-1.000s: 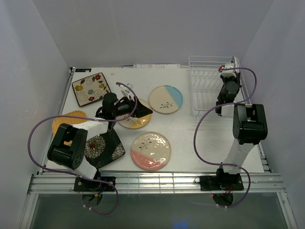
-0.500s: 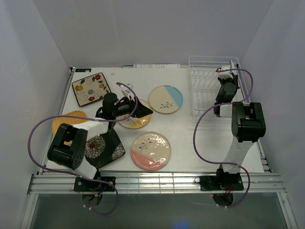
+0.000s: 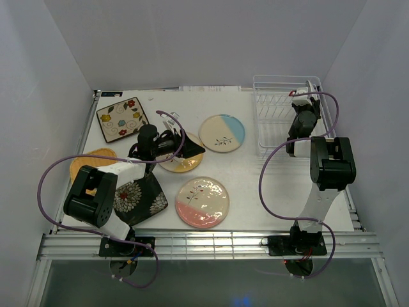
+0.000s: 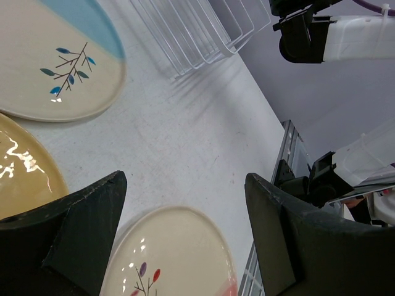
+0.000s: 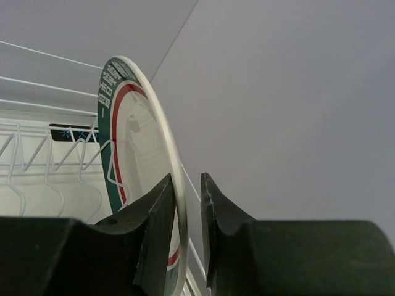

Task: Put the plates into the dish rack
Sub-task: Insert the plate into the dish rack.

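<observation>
From above, six plates (image 3: 202,202) are seen flat on the white table (image 3: 255,185), with the left gripper (image 3: 185,148) spread wide over them, empty. Only the right wrist view shows the teal-rimmed plate (image 5: 133,142) upright in the rack (image 5: 49,132); the right gripper (image 5: 185,179) is slightly parted astride its rim. Everything is enclosed by pale walls (image 3: 192,38).

Colours and patterns

Cream square plate (image 3: 122,119) with red, yellow and blue flowers; blue-half plate (image 3: 222,133), cream otherwise, with a dark sprig; pink-half plate (image 3: 202,202) (sprigged too); yellow plate (image 3: 184,165); black plate (image 3: 140,198) with white blooms; plain orange plate (image 3: 89,158); racked plate (image 5: 136,148) white, teal-and-red rim; rack (image 3: 275,102) white wire.
</observation>
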### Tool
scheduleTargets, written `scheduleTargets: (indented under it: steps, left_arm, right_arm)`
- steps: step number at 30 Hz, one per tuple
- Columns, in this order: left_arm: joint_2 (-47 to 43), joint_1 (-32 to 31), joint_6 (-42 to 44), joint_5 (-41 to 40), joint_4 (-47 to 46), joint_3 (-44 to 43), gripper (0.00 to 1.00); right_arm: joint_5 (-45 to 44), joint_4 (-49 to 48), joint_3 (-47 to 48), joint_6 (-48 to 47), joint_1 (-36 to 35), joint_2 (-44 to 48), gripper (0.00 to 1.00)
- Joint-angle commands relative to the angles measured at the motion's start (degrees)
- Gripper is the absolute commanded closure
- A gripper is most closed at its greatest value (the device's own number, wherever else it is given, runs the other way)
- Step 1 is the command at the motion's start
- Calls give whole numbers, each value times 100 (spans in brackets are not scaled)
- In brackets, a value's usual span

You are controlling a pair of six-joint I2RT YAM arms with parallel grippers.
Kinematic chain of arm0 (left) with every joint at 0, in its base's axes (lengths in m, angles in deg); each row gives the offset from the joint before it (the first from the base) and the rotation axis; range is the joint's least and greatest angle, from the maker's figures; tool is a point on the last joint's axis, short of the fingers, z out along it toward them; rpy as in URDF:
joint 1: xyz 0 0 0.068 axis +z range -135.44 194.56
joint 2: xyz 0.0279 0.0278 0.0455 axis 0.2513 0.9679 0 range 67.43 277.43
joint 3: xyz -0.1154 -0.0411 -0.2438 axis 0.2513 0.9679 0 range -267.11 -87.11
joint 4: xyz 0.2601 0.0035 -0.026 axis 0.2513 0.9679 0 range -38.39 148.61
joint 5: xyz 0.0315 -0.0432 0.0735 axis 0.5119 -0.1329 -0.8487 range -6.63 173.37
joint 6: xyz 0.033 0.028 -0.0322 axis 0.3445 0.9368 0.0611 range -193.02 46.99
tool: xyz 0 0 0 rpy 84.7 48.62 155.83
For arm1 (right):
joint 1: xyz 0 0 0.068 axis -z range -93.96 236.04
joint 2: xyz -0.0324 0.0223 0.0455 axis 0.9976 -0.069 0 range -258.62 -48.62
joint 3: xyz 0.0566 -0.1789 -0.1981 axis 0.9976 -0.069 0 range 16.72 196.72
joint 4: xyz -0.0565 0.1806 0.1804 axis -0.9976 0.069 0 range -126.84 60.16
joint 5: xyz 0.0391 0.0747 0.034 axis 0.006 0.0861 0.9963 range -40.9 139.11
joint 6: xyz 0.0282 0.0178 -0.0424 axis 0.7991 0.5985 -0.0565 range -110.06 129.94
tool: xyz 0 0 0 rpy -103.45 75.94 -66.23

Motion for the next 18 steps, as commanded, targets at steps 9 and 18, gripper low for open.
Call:
scheduleTargets:
  steps: [9, 18]
  left_arm:
    - [-266, -21, 123, 142, -116, 43, 12]
    - [-231, -29, 132, 133, -124, 34, 13]
  right_arm:
    - [-526, -3141, 495, -669, -238, -347, 71]
    - [-553, -3168, 697, -1091, -335, -558, 66]
